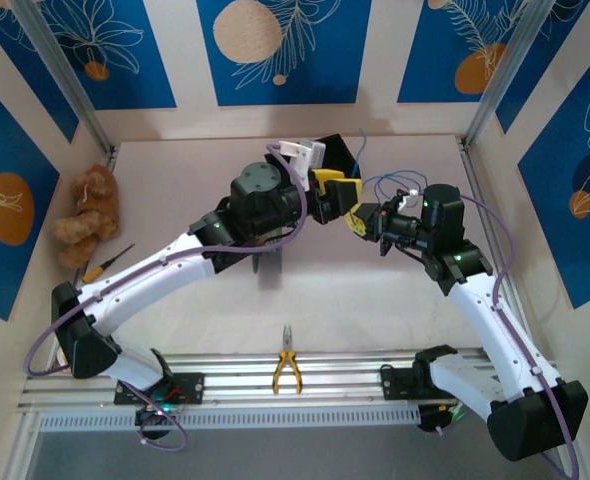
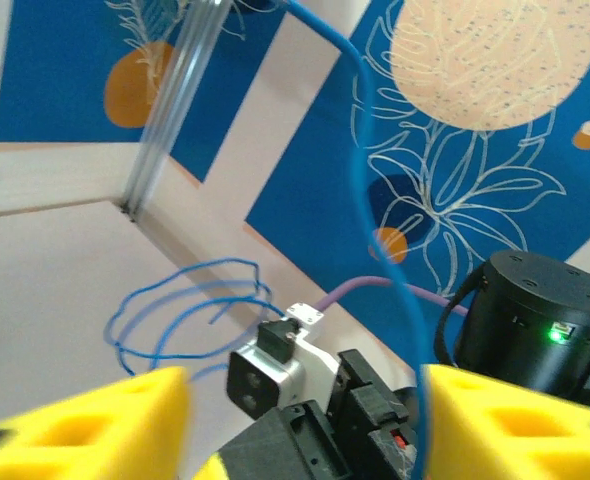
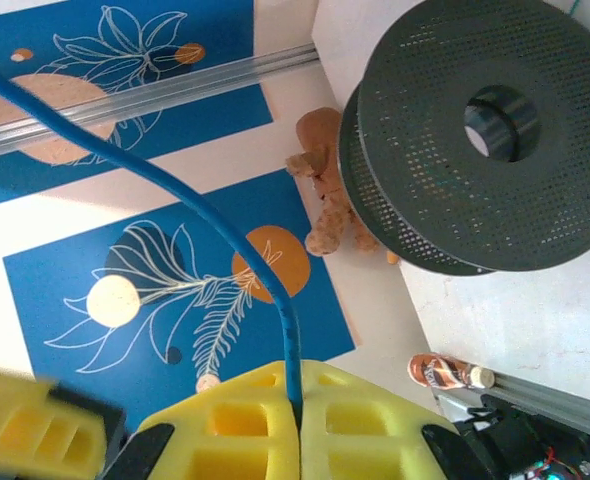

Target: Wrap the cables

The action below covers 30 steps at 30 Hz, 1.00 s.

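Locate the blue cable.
In the right wrist view the blue cable is pinched in the shut right claw; overhead, its loops curl just beyond it, beside the left claw.

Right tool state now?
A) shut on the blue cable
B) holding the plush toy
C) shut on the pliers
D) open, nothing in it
A: the right tool has its yellow pads pressed together, with the blue cable pinched in the seam between them.

No text can be read; the orange handle perhaps bears blurred markings.
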### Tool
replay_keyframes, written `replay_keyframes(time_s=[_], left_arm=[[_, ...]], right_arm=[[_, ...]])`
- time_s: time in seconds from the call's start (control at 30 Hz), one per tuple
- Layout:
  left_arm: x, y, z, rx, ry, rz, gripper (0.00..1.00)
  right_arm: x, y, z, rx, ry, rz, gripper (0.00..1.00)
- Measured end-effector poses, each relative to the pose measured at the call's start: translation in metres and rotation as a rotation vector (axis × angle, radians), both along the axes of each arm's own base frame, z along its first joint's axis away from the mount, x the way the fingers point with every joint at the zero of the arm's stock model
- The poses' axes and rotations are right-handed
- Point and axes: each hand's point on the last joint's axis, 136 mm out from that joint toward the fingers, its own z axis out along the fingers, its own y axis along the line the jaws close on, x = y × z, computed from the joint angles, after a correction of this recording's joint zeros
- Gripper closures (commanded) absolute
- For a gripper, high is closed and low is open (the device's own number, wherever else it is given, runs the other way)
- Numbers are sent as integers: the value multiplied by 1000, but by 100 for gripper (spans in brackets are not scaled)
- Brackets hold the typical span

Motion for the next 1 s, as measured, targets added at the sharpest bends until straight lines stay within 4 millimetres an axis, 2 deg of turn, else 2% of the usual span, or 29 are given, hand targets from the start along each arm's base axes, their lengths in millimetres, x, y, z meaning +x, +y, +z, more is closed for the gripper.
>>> replay_keyframes(time_s=[0.03,0.17,0.3,0.47,0.57,0.73,0.87,1.0], left_arm=[[1,4,0,5,1,19,0],[2,27,1,40,19,99,0],[-5,64,3,91,19,190,0],[-18,120,-9,170,41,311,0],[-20,152,-27,243,73,387,0],[-16,192,-78,412,174,480,0],[-15,210,-122,521,287,503,3],[-13,216,-152,572,385,500,7]], right_arm=[[0,-2,-3,-11,5,-6,100],[-1,-5,-25,-48,47,-13,100],[-8,-4,-59,-114,145,1,100],[-23,16,-93,-249,298,89,100],[-34,37,-106,-338,363,161,100],[-59,68,-133,-467,469,277,100],[-78,81,-156,-556,543,323,100],[-86,89,-165,-612,579,343,100]])
